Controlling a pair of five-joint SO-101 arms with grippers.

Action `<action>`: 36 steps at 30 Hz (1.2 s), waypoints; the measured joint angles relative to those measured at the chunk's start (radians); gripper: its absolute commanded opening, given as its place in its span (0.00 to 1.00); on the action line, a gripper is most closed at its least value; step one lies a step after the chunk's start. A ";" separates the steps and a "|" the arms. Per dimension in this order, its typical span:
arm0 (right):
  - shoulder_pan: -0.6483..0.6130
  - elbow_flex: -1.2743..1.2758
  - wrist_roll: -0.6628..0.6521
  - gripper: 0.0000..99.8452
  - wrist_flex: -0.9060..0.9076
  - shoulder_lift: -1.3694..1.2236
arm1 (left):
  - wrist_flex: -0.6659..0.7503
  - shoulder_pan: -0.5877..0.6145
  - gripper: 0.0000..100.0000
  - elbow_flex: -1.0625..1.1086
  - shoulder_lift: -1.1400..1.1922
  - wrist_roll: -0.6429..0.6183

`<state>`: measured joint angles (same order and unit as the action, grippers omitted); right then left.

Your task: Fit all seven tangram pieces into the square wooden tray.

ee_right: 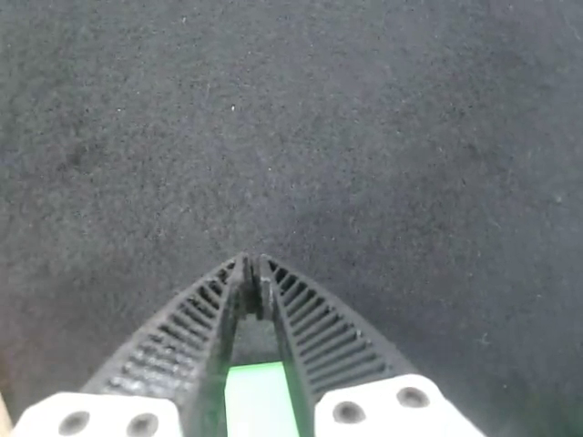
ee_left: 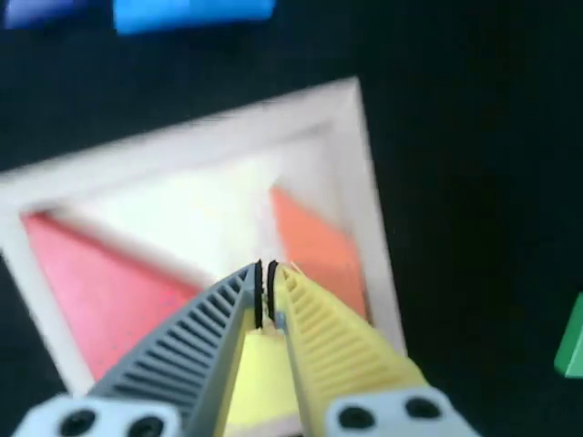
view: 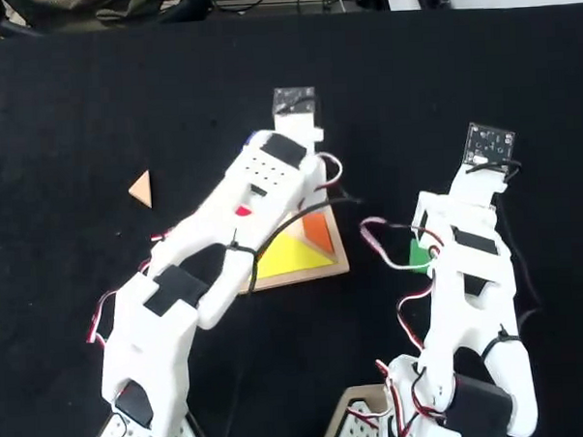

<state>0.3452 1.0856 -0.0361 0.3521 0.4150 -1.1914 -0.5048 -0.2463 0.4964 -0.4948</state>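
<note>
We log the left arm (view: 263, 181) stretched over the square wooden tray (ee_left: 364, 200). The left jaws sit above its middle, tips together with nothing between them. Whether the tips touch a piece, we cannot tell.

In the tray we count three pieces: a red triangle (ee_left: 100, 296) on one side, an orange piece (ee_left: 314, 246) against the opposite rim, and a yellow triangle (view: 283, 255) under the jaws. Between red and orange lies a pale patch (ee_left: 200, 209). It may be bare floor or a pale piece; we cannot say.

Outside the tray, a blue piece (ee_left: 191, 9) lies on the counter (view: 459, 66) just beyond the far rim, a darker blue one (ee_left: 36, 9) beside it. A green piece (view: 421, 255) sits close against the right arm (view: 468, 269). A small tan triangle (view: 141, 189) lies well apart, on the left arm's side.

The right jaws are closed and empty over bare counter, with the green piece back under their base.

Our reading is that the task is roughly halfway, three pieces set and four loose. The step in hand looks like settling a placed piece. The next move, we judge, calls for parting the left jaws, lifting clear of the rim and going for the nearby blue piece. Its edges want matching to red and orange before release. The green piece suits the right arm.
</note>
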 measured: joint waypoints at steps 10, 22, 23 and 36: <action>0.000 0.000 0.000 0.01 0.000 0.000 | 0.218 0.020 0.05 0.000 0.112 0.037; 0.000 0.000 0.000 0.01 0.000 0.000 | 0.037 -0.012 0.05 -0.055 0.146 0.037; 0.000 0.000 0.000 0.01 0.000 0.000 | 0.028 -0.020 0.05 -0.057 0.146 0.038; 0.000 0.000 0.000 0.01 -0.003 0.000 | -0.273 -0.029 0.13 -0.397 0.147 0.060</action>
<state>0.3452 1.0856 -0.0361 0.3491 0.4150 -1.4645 -0.5340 -0.6437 0.6437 -0.4350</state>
